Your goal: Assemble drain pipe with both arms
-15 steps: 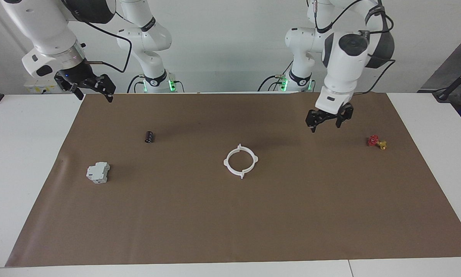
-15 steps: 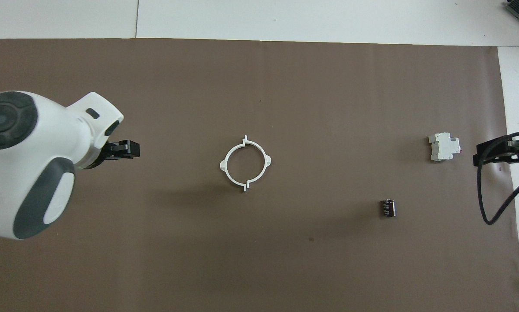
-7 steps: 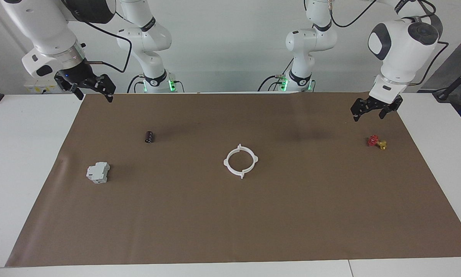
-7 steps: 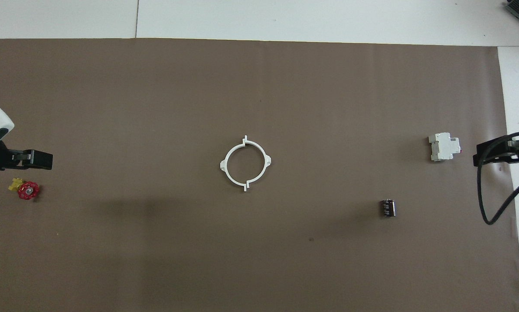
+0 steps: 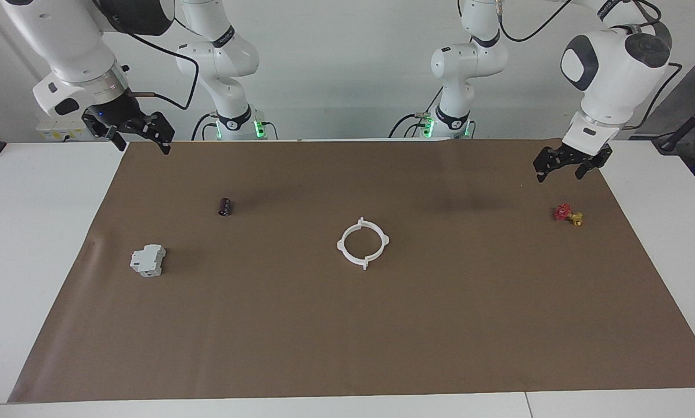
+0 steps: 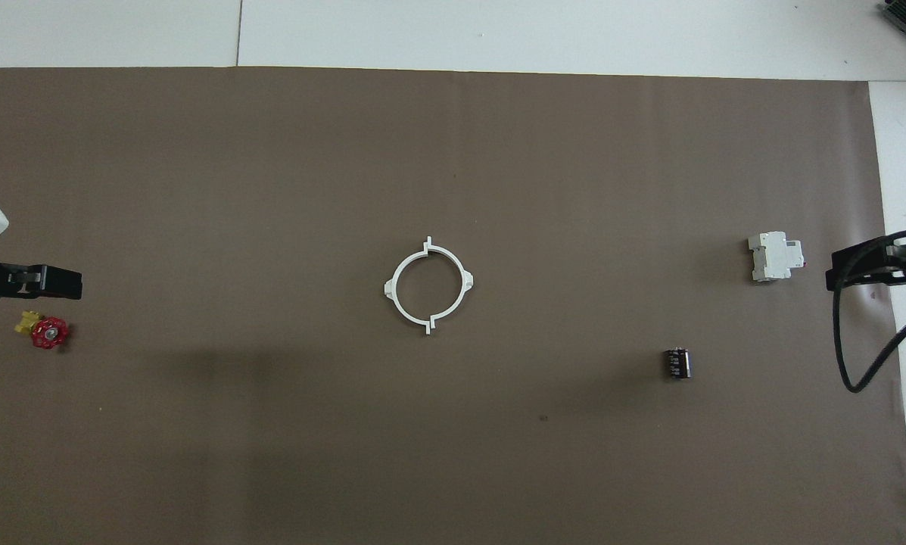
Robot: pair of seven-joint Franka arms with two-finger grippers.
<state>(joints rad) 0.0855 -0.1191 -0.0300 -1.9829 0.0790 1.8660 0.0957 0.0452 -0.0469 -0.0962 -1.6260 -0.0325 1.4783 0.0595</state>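
Note:
The drain pipe (image 5: pixel 363 265) (image 6: pixel 390 288) lies flat in the middle of the brown mat as one closed white ring, its two halves butted together with four outer tabs. No gripper touches it. My left gripper (image 5: pixel 559 176) (image 6: pixel 63 281) hangs open and empty in the air over the mat's edge at the left arm's end, beside the red-and-yellow valve. My right gripper (image 5: pixel 143 148) (image 6: pixel 839 276) hangs open and empty over the middle of the mat's edge at the right arm's end, where that arm waits.
A red-and-yellow valve piece (image 5: pixel 568 214) (image 6: pixel 44 331) lies at the left arm's end. A grey-white boxy block (image 5: pixel 148 260) (image 6: pixel 775 256) and a small black cylinder (image 5: pixel 225 206) (image 6: pixel 677 362) lie toward the right arm's end. The brown mat (image 5: pixel 347 337) covers most of the white table.
The left arm has swung away from beside the ring, out to its own end of the table, and has risen a little. The ring and the right arm have not moved.

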